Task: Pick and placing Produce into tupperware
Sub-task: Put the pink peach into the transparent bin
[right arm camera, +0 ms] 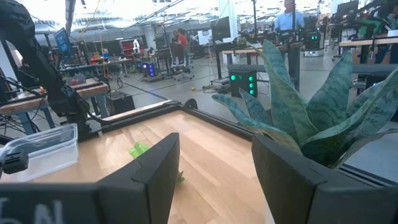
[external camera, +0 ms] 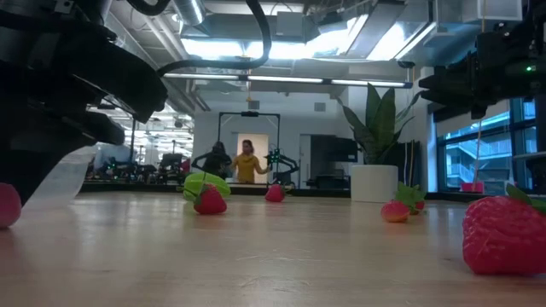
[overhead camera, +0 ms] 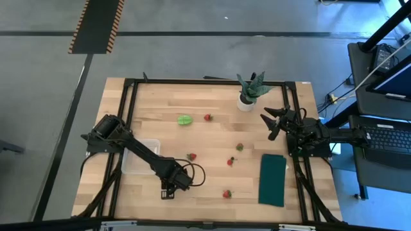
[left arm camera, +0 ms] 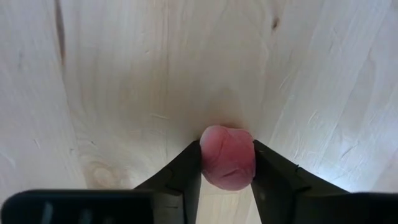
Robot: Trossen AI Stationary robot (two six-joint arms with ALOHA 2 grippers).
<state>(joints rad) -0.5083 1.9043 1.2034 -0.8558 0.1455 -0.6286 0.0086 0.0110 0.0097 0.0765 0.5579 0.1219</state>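
1. Spanning the high view is a pale wooden table (overhead camera: 212, 138) edged by a black frame, standing on a grey floor.
2. In the low view the room beyond is a bright workshop where a person (external camera: 247, 162) in a yellow top stands far off.
3. A potted plant (overhead camera: 250, 92) stands at about 1 o'clock from the table's middle, and a dark green cloth (overhead camera: 273, 179) lies at about 4 o'clock.
4. The tupperware (overhead camera: 137, 157) sits at about 8 o'clock near the left edge; the left arm crosses over it, and I cannot tell whether anything lies inside.
5. The left gripper (overhead camera: 169, 188) is low at about 7 o'clock, just beside the tupperware's near right corner.
6. In the left wrist view its fingers (left arm camera: 186, 171) clasp a strawberry piece (left arm camera: 227, 156) from both sides, right at the wood.
7. Other red pieces lie loose: one just left of the table's middle, one at 5 o'clock (overhead camera: 227, 193), one at 12 o'clock (overhead camera: 207, 117).
8. The leafy green piece (overhead camera: 185, 119) lies at about 11 o'clock.
9. The right gripper (overhead camera: 275, 122) hovers at about 2 o'clock beside the plant, its fingers (right arm camera: 152, 168) parted around nothing.
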